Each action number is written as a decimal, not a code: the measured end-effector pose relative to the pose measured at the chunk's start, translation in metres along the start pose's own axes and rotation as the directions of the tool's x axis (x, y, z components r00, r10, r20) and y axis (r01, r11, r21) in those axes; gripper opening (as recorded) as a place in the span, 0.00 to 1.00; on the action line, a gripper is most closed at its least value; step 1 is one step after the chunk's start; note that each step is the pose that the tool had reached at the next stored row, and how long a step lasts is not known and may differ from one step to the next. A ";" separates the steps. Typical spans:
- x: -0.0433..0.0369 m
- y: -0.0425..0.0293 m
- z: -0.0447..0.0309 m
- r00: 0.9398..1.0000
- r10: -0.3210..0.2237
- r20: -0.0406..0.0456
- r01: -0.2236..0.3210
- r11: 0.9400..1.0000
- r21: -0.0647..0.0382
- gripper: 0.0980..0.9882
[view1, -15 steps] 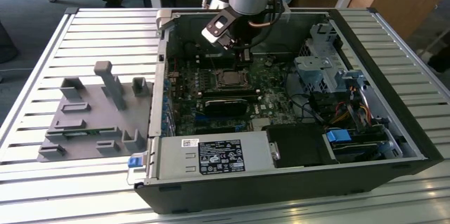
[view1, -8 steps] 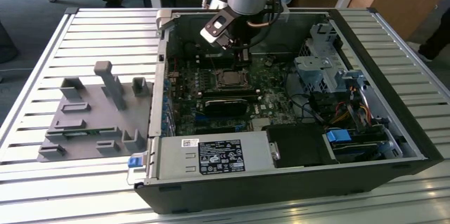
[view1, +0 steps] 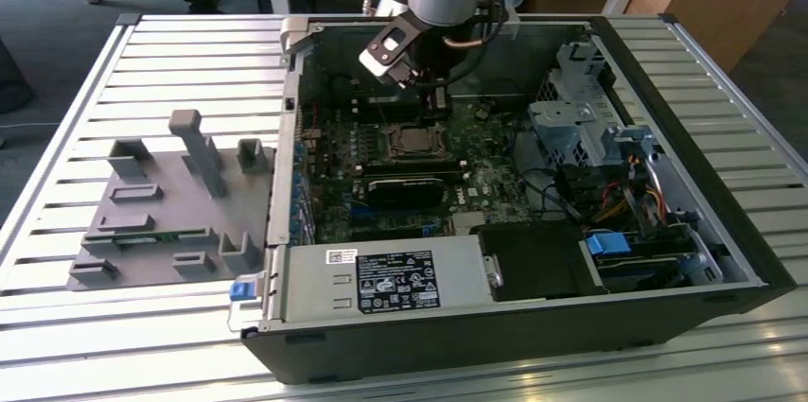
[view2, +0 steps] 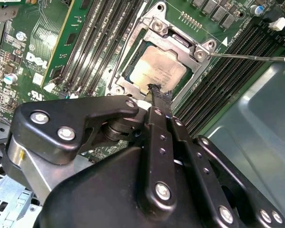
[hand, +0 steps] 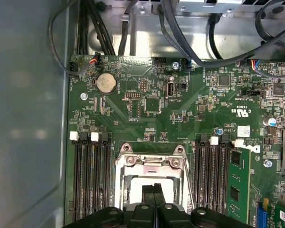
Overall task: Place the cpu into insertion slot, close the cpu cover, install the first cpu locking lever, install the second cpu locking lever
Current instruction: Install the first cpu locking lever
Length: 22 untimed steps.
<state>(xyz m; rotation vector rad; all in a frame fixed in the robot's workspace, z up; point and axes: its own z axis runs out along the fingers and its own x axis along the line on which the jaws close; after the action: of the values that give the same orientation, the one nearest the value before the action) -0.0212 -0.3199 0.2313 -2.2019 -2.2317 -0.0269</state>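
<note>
The cpu sits in the insertion slot with the cpu cover lying around it, so both steps look done. The end effector, fingers pressed together and empty, rests at the cover's edge. One locking lever juts out unlatched.

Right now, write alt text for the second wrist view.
The gripper, black fingers pressed together, has its tips at the edge of the cpu, which lies seated inside the cpu cover frame. A thin locking lever juts out beside it, and memory slots run along both sides.
</note>
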 end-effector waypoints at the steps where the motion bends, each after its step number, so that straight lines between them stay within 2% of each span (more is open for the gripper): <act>1: 0.0001 0.0000 -0.0003 1.000 0.000 0.000 0.000 1.000 0.000 0.01; 22: 0.0001 -0.0004 -0.0046 1.000 0.000 0.002 0.000 1.000 0.000 0.01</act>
<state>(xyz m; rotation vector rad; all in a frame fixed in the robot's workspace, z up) -0.0216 -0.3199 0.2359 -2.2028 -2.2325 -0.0248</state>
